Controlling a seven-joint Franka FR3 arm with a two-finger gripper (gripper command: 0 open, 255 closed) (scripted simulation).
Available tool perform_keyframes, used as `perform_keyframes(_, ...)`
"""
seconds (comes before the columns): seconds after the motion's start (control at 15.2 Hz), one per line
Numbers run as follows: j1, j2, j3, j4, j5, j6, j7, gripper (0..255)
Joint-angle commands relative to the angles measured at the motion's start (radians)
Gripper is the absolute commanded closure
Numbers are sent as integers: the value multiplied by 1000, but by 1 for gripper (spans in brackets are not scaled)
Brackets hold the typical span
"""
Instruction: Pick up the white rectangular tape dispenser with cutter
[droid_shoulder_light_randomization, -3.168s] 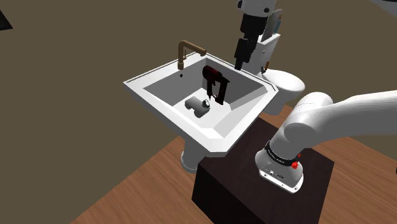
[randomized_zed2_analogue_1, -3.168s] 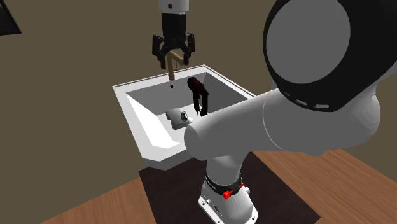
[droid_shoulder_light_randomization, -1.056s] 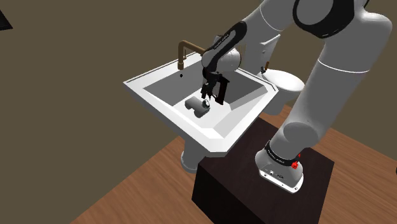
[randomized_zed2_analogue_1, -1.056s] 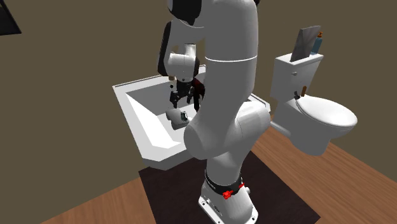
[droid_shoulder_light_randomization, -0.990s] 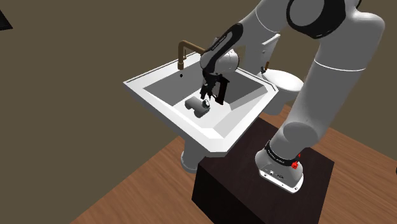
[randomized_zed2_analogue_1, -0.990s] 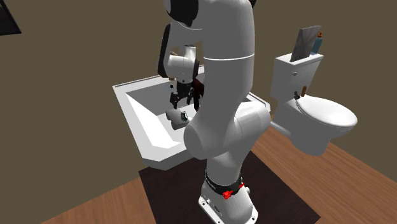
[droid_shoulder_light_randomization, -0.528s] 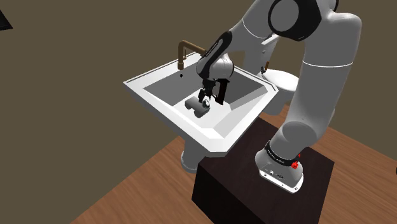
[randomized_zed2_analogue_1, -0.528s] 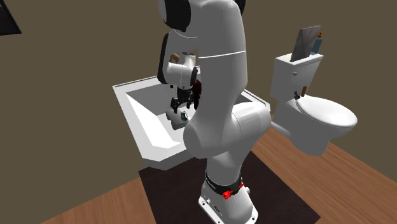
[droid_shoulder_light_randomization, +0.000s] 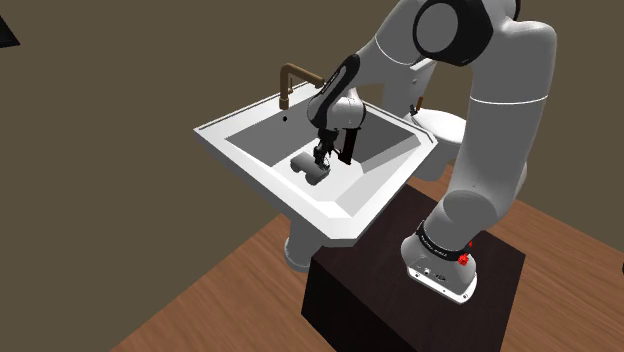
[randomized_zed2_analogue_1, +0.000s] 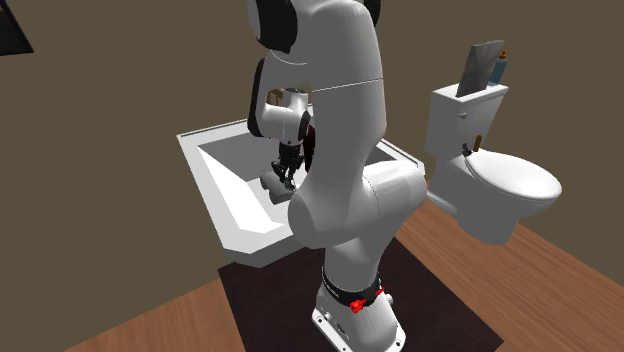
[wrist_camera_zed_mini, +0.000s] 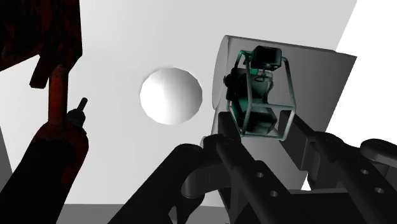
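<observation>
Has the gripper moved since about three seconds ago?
Yes. In the shoulder view the gripper has dropped from above the sink rim down into the basin, at the tape dispenser.

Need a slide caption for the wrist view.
Open tool straddles the small green caged object at the white tape dispenser lying in the sink basin.

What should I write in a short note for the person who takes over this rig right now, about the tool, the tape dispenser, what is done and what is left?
Tool: open and low inside the sink, with one finger on each side of the small green caged object at the white tape dispenser. I cannot tell if they touch it.
Things: the dispenser lies on the basin floor. A dark red and black object is in the basin close beside it.
Done: the tool is lowered to the dispenser.
Left: place the fingers around the dispenser and close them, then lift it out of the sink, probably keeping clear of the dark object.
</observation>
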Motion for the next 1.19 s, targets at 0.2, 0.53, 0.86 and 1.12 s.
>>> perform_keyframes(0.2,0,0,0,0,0,0,0,255)
perform_keyframes(0.53,12,-41,-17,-11,-25,-29,23,255)
perform_keyframes(0.86,29,-108,-42,-21,-72,-83,64,255)
perform_keyframes(1.12,39,-159,-59,-24,-109,-128,97,255)
